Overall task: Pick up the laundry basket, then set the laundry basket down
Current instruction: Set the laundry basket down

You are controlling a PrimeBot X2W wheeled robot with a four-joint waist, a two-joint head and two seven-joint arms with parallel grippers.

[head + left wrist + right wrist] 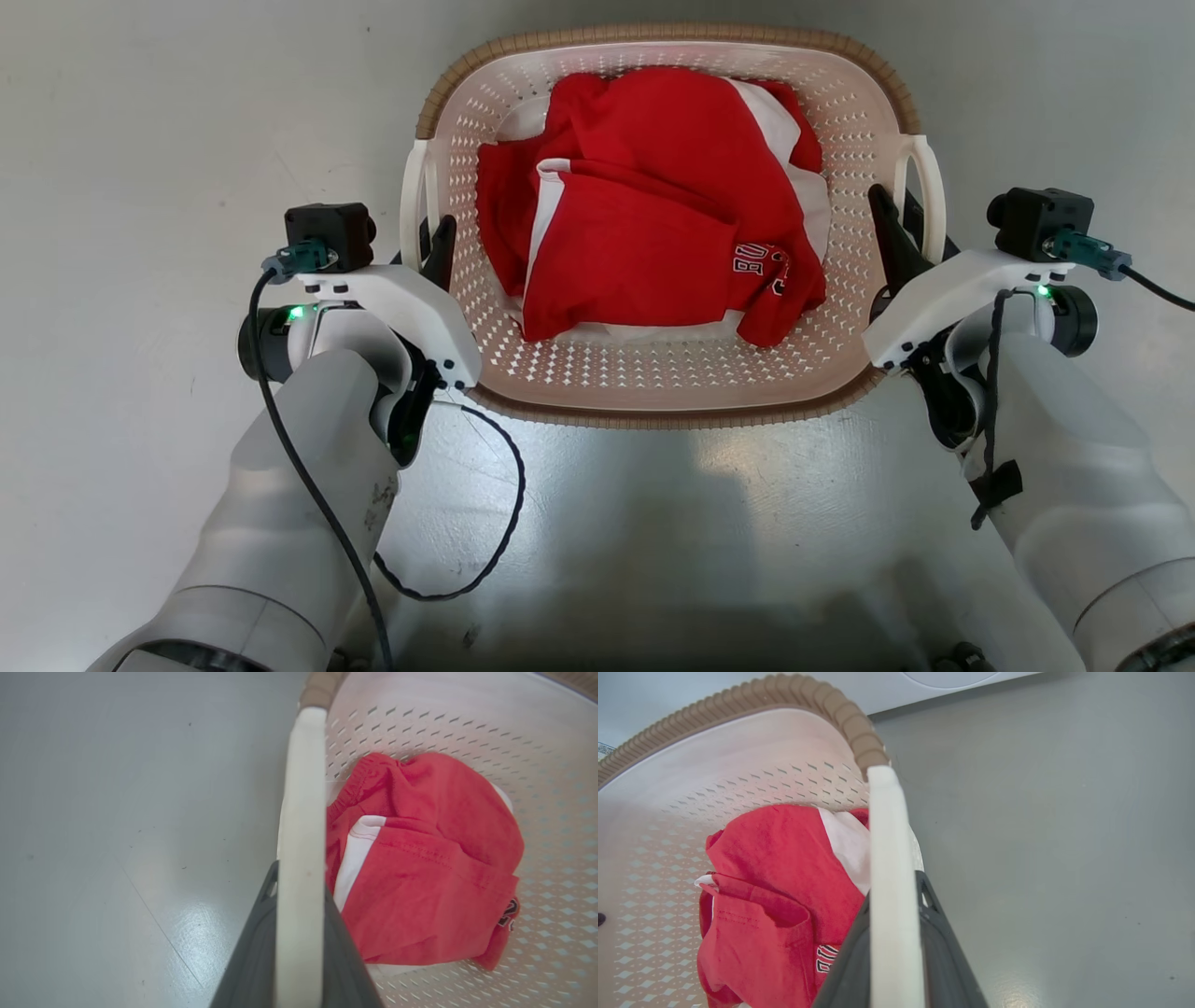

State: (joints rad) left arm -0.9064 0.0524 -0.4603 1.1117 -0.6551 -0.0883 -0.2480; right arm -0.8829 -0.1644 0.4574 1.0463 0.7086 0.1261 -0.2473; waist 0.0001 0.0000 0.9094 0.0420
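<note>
Your left claw (434, 245) is clamped on the laundry basket's (672, 413) left handle (301, 812). A dark finger presses against each side of the white loop, with no gap showing. Your right claw (894, 224) grips the right handle (889, 858) the same way.

The basket sits between the two claws, its near brown rim beside your wrists and its far rim beyond the fingertips. Outboard of each claw you have bare grey floor (140, 140), open to the frame edges. A loose black cable (520, 485) loops behind the left wrist.

Inboard of both claws, a red garment (653, 215) with white panels lies in the basket. Its dark-edged print is folded over and cannot be read.

Past the right claw's tips, a white panel (952, 676) is cut off by the frame. You cannot tell whether the basket's base clears the floor.
</note>
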